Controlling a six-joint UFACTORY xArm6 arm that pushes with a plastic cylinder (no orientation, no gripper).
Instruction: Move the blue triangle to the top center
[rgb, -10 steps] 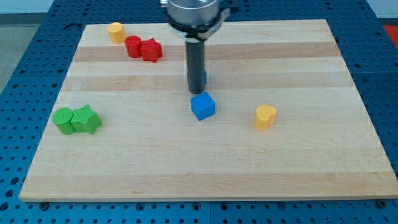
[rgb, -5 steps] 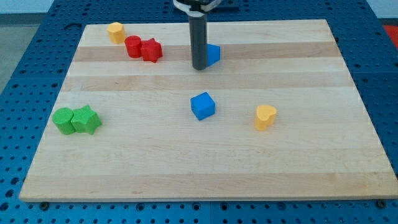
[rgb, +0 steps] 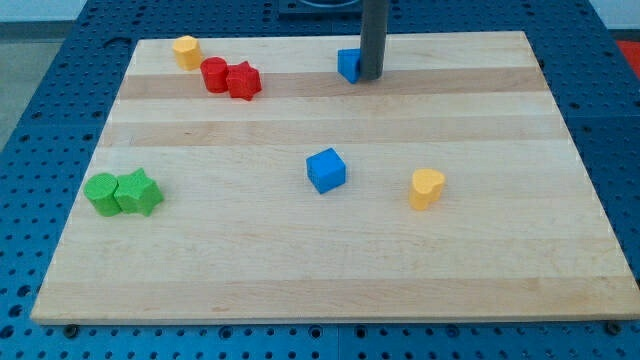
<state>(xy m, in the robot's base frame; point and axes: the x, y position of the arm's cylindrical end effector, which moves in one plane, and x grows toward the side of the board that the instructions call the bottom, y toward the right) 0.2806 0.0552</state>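
Observation:
The blue triangle (rgb: 348, 65) lies near the view's top, near the middle of the wooden board's far edge. The dark rod stands against the triangle's right side and hides part of it. My tip (rgb: 371, 77) rests on the board just right of the triangle, touching or nearly touching it.
A blue cube (rgb: 326, 170) sits mid-board. A yellow heart-like block (rgb: 427, 188) is to its right. A red cylinder (rgb: 214, 74) and red star (rgb: 243, 80) sit at upper left, with a yellow block (rgb: 186, 50) beyond. A green cylinder (rgb: 102, 193) and green star (rgb: 139, 192) touch at left.
The blue triangle has been pushed from near the blue cube up to the top centre. The rod moved up with it and now stands on its right side instead of its left.

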